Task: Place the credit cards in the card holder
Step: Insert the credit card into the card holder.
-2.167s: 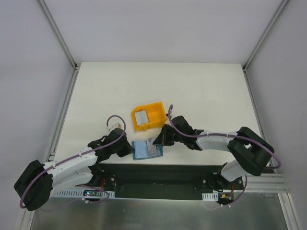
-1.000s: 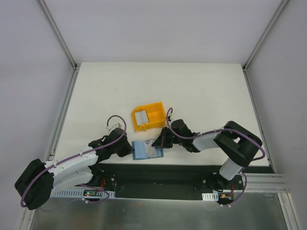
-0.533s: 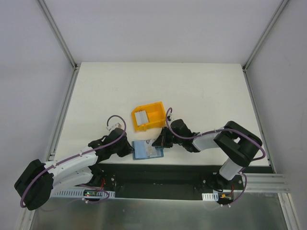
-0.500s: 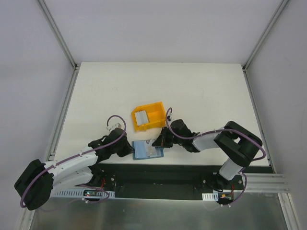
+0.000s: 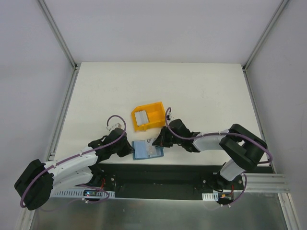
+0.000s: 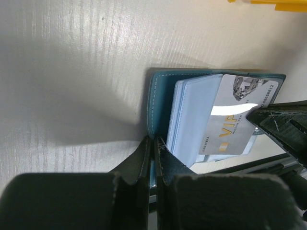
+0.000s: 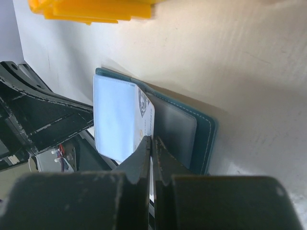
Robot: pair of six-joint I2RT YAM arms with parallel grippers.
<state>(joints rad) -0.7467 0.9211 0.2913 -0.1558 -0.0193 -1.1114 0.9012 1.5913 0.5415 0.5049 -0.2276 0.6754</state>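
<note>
The teal-blue card holder (image 5: 142, 149) lies open at the table's near edge, its light blue pockets showing (image 6: 189, 117). My left gripper (image 6: 154, 143) is shut on the holder's left edge (image 6: 156, 108). My right gripper (image 7: 152, 141) is shut on a pale grey credit card (image 7: 145, 117) marked VIP (image 6: 237, 115), held edge-on over the holder's pockets (image 7: 115, 117). In the top view the right gripper (image 5: 158, 142) sits at the holder's right side and the left gripper (image 5: 128, 149) at its left. More cards (image 5: 140, 116) lie in the yellow bin.
A yellow plastic bin (image 5: 156, 112) stands just behind the holder, also at the top of the wrist views (image 7: 91, 9). The table's near edge and the black base rail (image 5: 158, 175) lie right below the holder.
The right gripper with its card has shifted slightly left over the holder and the right arm's elbow has swung. The left gripper stays on the holder's edge.
</note>
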